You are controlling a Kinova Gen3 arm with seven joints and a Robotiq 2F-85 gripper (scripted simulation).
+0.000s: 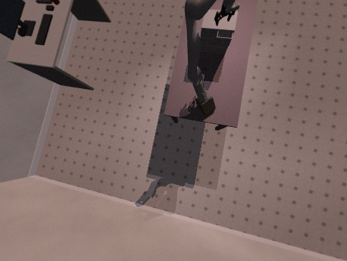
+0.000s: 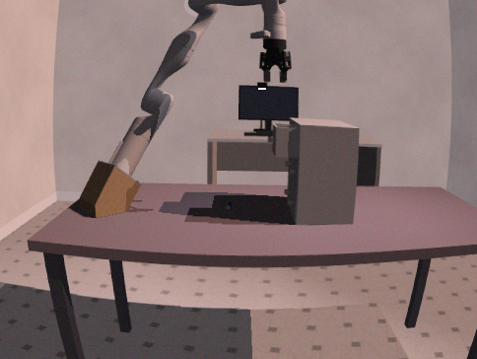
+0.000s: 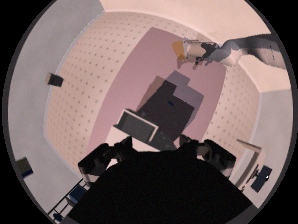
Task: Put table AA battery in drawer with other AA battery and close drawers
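Your gripper hangs high above the chest, fingers spread wide and holding nothing. The top drawer sticks out a little from the chest's front, on the side facing the arm's base. The battery appears only as a tiny dark speck on the table, inside the chest's shadow just in front of the drawers; I cannot tell how it lies.

Your main risks, as I judge them:
- The drawers have no stop. Pull one too far and it droops or drops out, spilling its contents.
- I cannot see inside the closed drawers from here, so you may choose the wrong one. Check which one holds the matching battery before you commit.
- The battery is small, round and probably smooth. A pinch that is off centre could roll it away across the table, and the shadow makes aiming harder.
- A hard push or pull on a drawer front could slide or tip the chest, which stands free on a smooth top.

The chest is a plain grey box with flat, matte faces and sharp edges. The table is a dull mauve slab with a curved front edge on thin dark legs. The arm's base is a tan angular block.
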